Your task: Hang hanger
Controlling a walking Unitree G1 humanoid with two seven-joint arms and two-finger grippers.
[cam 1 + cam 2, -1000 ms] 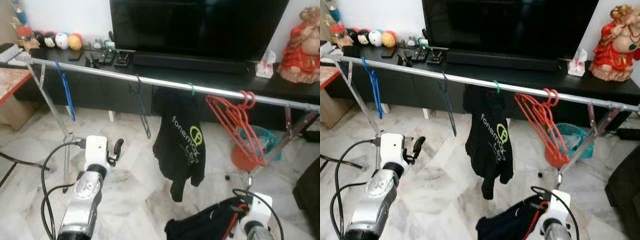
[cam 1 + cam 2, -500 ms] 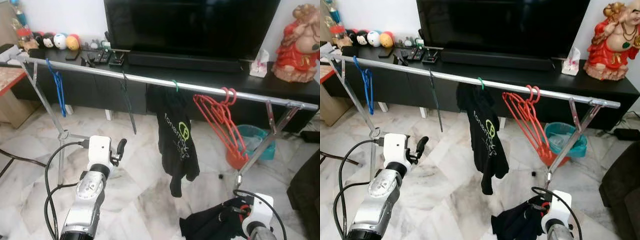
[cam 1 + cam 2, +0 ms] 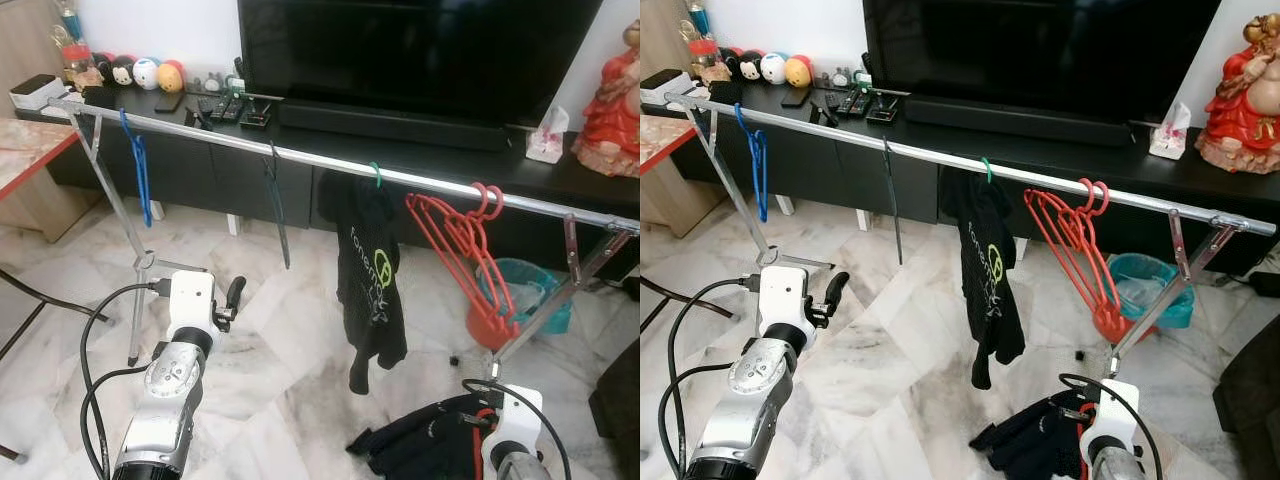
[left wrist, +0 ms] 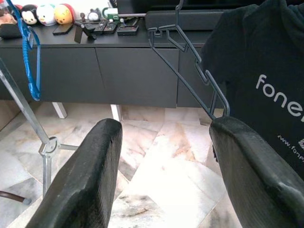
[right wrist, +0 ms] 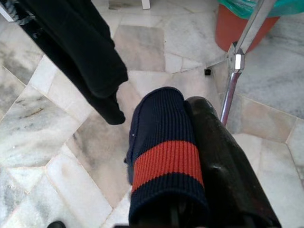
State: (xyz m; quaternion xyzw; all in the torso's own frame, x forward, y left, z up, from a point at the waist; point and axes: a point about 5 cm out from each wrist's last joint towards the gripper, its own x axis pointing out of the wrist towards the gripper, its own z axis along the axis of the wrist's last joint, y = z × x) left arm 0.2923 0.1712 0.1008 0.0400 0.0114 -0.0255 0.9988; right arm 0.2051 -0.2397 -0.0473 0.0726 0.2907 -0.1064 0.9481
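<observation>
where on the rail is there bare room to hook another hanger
The rail is bare between the blue hanger and dark hanger. A shorter gap lies between dark hanger and black shirt. Crowded at the red hangers.

Dark garment (image 5: 164,156) wraps right pincer (image 5: 199,180), concealing one finger; any hanger inside is hidden; statue (image 3: 618,100) cropped by frame edge; desk (image 3: 30,150) likewise.

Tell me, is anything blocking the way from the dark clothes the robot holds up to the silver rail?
Nothing visible blocks it. The right tool holds the dark garment low, below the rail, which has bare stretches between its hangers.
</observation>
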